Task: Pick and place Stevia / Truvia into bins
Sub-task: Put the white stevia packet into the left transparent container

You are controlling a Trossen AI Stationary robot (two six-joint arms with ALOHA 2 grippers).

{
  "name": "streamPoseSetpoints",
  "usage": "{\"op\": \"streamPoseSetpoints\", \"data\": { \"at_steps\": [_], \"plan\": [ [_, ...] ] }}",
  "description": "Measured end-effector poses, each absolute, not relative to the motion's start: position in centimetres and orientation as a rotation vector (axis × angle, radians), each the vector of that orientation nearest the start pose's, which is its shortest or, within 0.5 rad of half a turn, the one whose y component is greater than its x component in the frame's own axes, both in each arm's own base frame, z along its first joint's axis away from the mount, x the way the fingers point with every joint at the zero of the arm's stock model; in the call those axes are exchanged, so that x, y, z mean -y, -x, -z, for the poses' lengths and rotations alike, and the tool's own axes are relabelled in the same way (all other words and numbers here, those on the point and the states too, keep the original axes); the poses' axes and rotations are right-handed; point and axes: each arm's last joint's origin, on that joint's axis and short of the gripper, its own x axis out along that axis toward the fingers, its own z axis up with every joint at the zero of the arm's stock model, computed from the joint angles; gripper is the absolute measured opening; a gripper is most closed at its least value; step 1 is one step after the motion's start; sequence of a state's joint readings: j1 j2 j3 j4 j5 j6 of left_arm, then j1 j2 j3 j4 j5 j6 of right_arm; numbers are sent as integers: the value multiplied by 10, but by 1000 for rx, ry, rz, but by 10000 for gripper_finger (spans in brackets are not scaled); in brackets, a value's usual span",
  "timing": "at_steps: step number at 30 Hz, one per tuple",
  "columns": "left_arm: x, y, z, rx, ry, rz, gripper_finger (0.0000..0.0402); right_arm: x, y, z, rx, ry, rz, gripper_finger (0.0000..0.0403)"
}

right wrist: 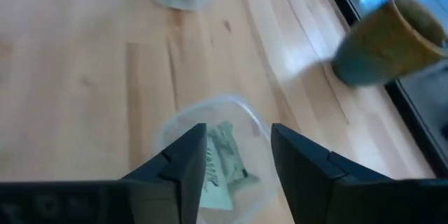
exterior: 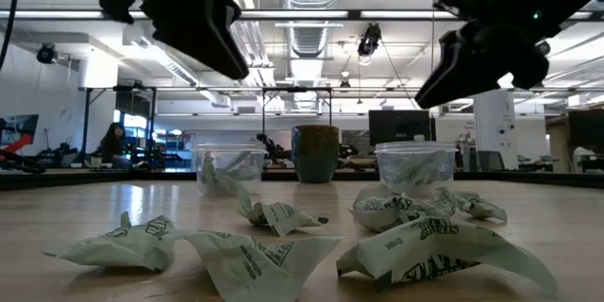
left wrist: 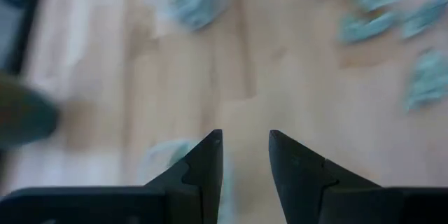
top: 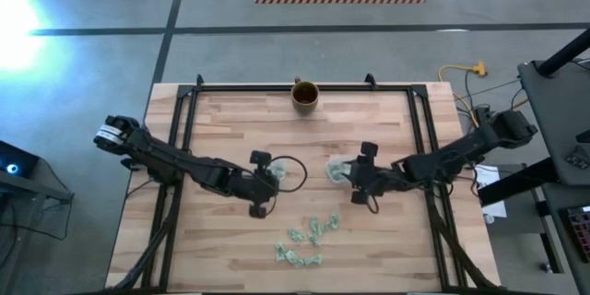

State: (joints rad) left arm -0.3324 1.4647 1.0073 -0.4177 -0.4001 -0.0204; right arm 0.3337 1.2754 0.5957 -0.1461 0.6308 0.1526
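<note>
Several crumpled green-and-white Stevia packets lie loose on the wooden table near its front edge. Two clear cups, the bins, stand mid-table. The left bin has a packet showing through its wall. The right bin holds packets. My right gripper stands open just above the right bin's mouth, nothing between its fingers. My left gripper is open and empty above the left bin.
A brown-gold mug stands at the middle of the table's far edge. Black frame rails run along the table's left, right and far sides. Bare wood lies between the bins and the loose packets.
</note>
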Motion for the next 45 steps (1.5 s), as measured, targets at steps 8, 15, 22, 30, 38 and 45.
{"op": "streamPoseSetpoints", "data": {
  "at_steps": [8,15,22,30,38,45],
  "plan": [
    [123,-299,-225,-726,-303,157,100,-72,-221,-184,-705,313,259,140],
    [153,-316,-193,-673,-334,336,85,-72,-220,-184,-711,314,253,126],
    [160,-327,-159,-727,-335,357,72,-72,-220,-184,-712,313,254,118],
    [163,-332,-138,-787,-352,359,72,-72,-220,-184,-712,308,252,109],
    [162,-332,-137,-789,-361,338,67,-72,-220,-184,-711,307,252,101],
    [161,-332,-137,-790,-364,333,6,-72,-220,-184,-711,307,252,98]
  ]
}}
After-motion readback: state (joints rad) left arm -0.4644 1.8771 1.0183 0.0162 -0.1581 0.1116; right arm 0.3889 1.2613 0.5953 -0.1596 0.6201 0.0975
